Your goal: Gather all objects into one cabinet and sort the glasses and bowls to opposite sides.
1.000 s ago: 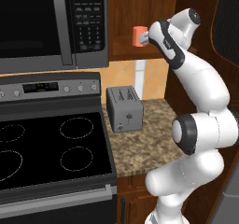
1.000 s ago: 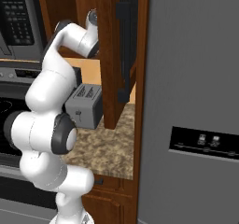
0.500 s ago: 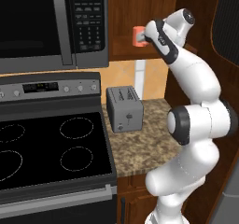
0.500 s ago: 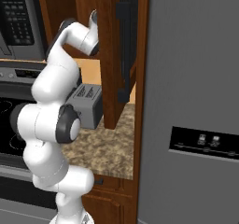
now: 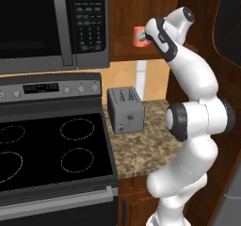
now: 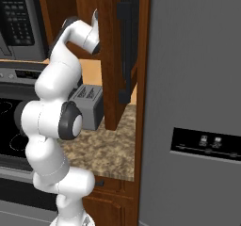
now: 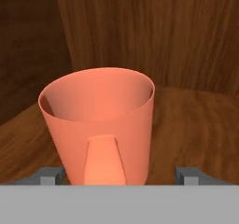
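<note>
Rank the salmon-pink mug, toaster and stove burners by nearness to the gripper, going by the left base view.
1. Salmon-pink mug: right at the gripper, on the cabinet shelf.
2. Toaster: below, on the granite counter.
3. Stove burners: lower still, far left.

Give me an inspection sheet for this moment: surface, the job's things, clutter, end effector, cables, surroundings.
Surface: speckled stone counter beside the black stove.
Job's things: salmon-pink mug stands upright on the wooden shelf of the cabinet, handle facing the hand camera; from the left base view it sits at the arm's tip.
Clutter: grey toaster on the counter.
End effector: fingers stand either side of the mug, apart from it; open, no grip seen.
Cables: nothing seen.
Surroundings: microwave above the stove, grey fridge right of the cabinet door.
</note>
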### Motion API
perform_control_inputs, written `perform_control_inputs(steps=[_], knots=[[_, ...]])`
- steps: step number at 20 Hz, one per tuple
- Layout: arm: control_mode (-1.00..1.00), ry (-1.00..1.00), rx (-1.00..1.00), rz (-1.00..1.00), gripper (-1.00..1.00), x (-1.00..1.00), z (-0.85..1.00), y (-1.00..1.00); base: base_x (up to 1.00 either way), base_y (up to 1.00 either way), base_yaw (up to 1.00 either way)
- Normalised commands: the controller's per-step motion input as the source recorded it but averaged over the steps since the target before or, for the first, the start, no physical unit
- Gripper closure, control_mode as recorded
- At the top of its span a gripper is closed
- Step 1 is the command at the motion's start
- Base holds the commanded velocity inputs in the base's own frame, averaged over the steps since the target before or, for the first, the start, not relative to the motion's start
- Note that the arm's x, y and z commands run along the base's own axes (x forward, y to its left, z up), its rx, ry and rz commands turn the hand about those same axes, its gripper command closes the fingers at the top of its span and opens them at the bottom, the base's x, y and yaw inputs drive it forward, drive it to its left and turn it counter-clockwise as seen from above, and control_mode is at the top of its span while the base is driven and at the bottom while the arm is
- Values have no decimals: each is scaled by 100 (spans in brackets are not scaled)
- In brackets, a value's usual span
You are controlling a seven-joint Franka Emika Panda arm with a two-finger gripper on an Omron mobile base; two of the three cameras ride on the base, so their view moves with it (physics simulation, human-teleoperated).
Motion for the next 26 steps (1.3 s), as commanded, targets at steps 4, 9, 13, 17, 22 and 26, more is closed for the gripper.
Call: perform_control_inputs(steps=[4, 9, 13, 17, 22, 26], knots=[[-100, 0, 0, 0, 100, 0, 0, 0, 0, 0, 0], [-100, -2, 0, 0, 100, -24, 0, 1, 0, 0, 0], [-100, -12, 0, -4, 100, -75, 0, 1, 0, 0, 0], [-100, -12, 0, -16, 100, -96, 0, 7, 0, 0, 0], [-100, -5, 0, -23, 100, -83, 4, 22, 0, 0, 0], [-100, -1, 0, -16, 100, -74, 34, 0, 0, 0, 0]])
